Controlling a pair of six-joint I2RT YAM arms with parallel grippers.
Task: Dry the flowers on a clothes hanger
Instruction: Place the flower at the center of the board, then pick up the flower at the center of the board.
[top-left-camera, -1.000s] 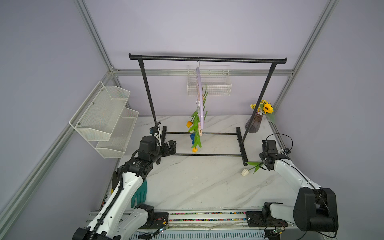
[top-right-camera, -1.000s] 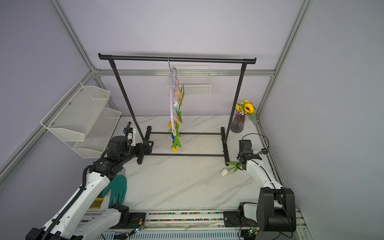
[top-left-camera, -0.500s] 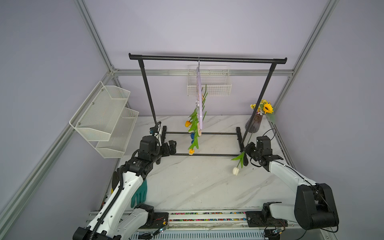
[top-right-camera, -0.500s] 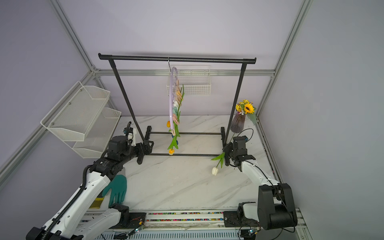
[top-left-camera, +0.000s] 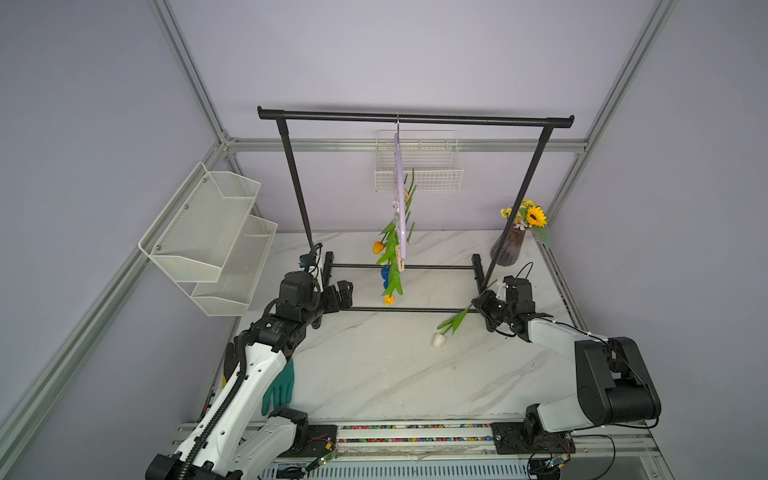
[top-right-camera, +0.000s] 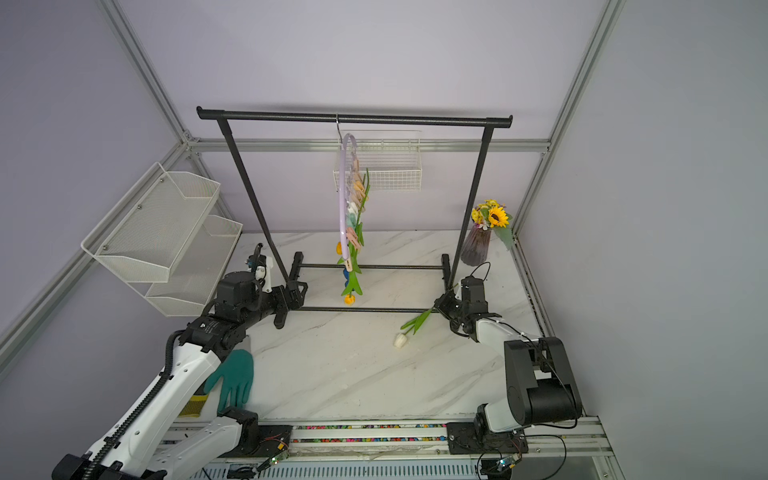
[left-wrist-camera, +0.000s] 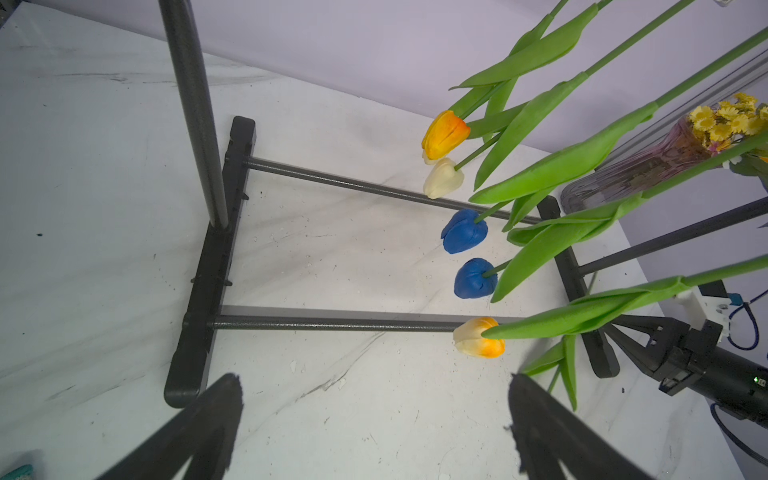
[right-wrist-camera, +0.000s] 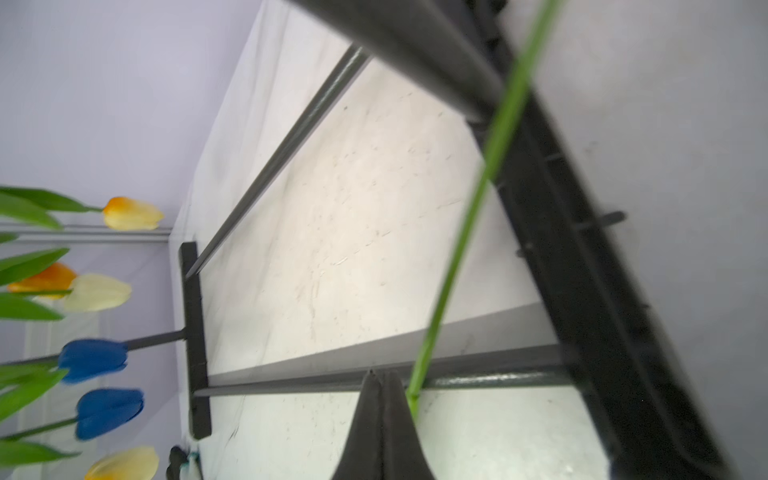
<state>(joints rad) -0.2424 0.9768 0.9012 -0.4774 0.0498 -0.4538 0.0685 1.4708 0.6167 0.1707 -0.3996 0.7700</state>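
The lilac clothes hanger (top-left-camera: 400, 199) (top-right-camera: 342, 195) hangs by its hook from the black rack's top bar. Several flowers (top-left-camera: 390, 266) (top-right-camera: 352, 274) dangle head-down from its clothespins. The left wrist view shows their orange (left-wrist-camera: 444, 135), cream (left-wrist-camera: 442, 178) and blue (left-wrist-camera: 463, 230) heads. My right gripper (top-left-camera: 482, 303) (top-right-camera: 442, 305) (right-wrist-camera: 380, 374) is shut on the green stem (right-wrist-camera: 469, 232) of a cream-white tulip (top-left-camera: 438, 340) (top-right-camera: 400, 340), whose head hangs low by the rack's right foot. My left gripper (top-left-camera: 343, 291) (top-right-camera: 297, 291) (left-wrist-camera: 374, 428) is open and empty, near the rack's left foot.
The black garment rack (top-left-camera: 415, 118) spans the table's back half, with base rails (top-left-camera: 407, 309) low over the marble. White wire baskets (top-left-camera: 208, 232) hang on the left wall, another (top-left-camera: 417, 166) on the back wall. A sunflower vase (top-left-camera: 509, 247) stands back right. A green glove (top-left-camera: 278, 386) lies front left.
My right gripper has carried the cream-white tulip leftward, from the table's right edge to the rack's right foot. The hanging flowers swayed slightly. The left arm has not moved.
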